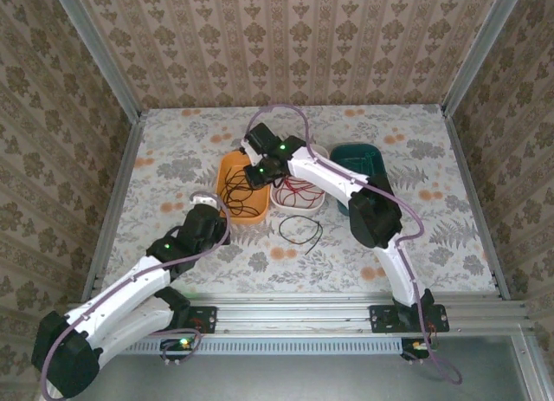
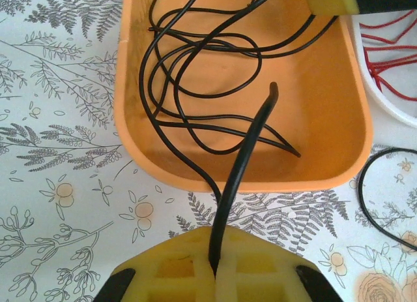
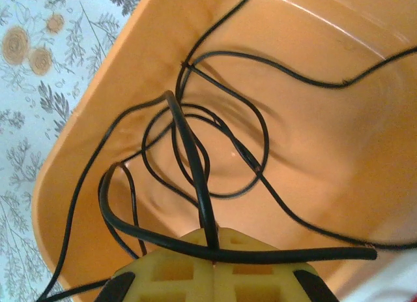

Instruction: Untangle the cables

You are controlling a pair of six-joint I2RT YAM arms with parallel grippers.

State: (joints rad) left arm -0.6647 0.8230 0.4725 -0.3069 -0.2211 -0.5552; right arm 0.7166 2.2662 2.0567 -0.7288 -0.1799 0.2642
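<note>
Over the near rim of the orange plastic tub, the left gripper is clamped tight on a thin black cable whose loops lie inside the tub. Within the same tub the right gripper pinches another stretch of black cable. Just beside the tub, a thin red cable sits in a rectangular white tub, and a thin dark cable loop lies on the floral table near both containers
</note>
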